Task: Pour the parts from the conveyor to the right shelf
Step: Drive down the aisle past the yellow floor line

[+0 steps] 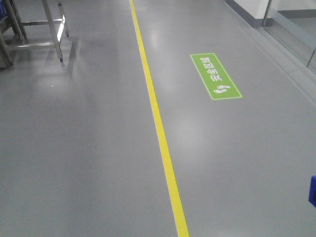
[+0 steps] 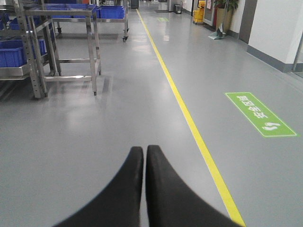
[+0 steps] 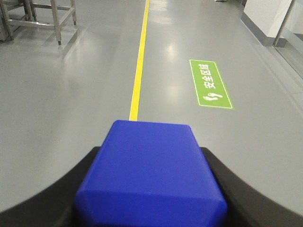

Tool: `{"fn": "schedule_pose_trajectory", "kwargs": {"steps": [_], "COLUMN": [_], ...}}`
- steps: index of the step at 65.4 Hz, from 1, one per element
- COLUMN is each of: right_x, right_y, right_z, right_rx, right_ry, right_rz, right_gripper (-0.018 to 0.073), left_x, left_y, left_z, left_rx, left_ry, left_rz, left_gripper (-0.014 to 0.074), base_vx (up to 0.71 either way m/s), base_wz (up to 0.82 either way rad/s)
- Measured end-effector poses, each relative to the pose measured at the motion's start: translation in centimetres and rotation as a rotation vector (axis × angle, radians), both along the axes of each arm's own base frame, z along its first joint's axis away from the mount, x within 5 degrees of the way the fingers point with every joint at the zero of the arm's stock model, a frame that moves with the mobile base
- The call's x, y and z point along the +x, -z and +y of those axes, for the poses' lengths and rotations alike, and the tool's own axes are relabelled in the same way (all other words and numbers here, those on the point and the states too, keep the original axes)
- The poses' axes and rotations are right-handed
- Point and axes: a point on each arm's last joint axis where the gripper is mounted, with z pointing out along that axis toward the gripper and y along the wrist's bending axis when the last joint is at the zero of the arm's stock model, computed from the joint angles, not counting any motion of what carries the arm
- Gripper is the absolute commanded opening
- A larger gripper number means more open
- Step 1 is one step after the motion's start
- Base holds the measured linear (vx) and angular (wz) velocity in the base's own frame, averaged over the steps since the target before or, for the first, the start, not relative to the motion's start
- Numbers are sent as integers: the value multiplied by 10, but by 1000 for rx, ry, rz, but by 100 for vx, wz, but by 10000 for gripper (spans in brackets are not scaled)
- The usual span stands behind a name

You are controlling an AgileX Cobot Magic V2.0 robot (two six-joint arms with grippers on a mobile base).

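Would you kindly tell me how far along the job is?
Done: the small blue plastic block is clamped in the right gripper, no conveyor in view. In hand: transit over the glossy grey floor. Left: reaching the steel rack of blue bins and tipping it in. The left gripper is shut, empty.

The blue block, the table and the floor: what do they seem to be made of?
Block: most likely plastic, smooth and semi-matt; even blue colour, soft sheen, rounded moulded edges.
Table: metal, probably stainless steel, shiny; the silver legs catch bright reflections.
Floor: a glossy grey coating, maybe epoxy; it mirrors light patches and the table legs.
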Motion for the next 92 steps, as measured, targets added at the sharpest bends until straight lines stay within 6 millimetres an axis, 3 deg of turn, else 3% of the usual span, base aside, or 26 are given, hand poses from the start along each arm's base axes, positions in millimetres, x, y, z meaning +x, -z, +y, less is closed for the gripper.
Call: {"fn": "schedule_pose_trajectory", "kwargs": {"steps": [92], "right_x": [0], "right_y": [0], "right_z": [0], "right_rx": [0], "right_ry": [-1], "right_rz": [4], "right_gripper": [-1], "left_x": [0], "left_y": [0], "left_z": [0], "left_rx": [0], "left_ry": [0], "left_rz": [0], "left_gripper": [-6], "base_vx": [72], "base_wz": [5]}}
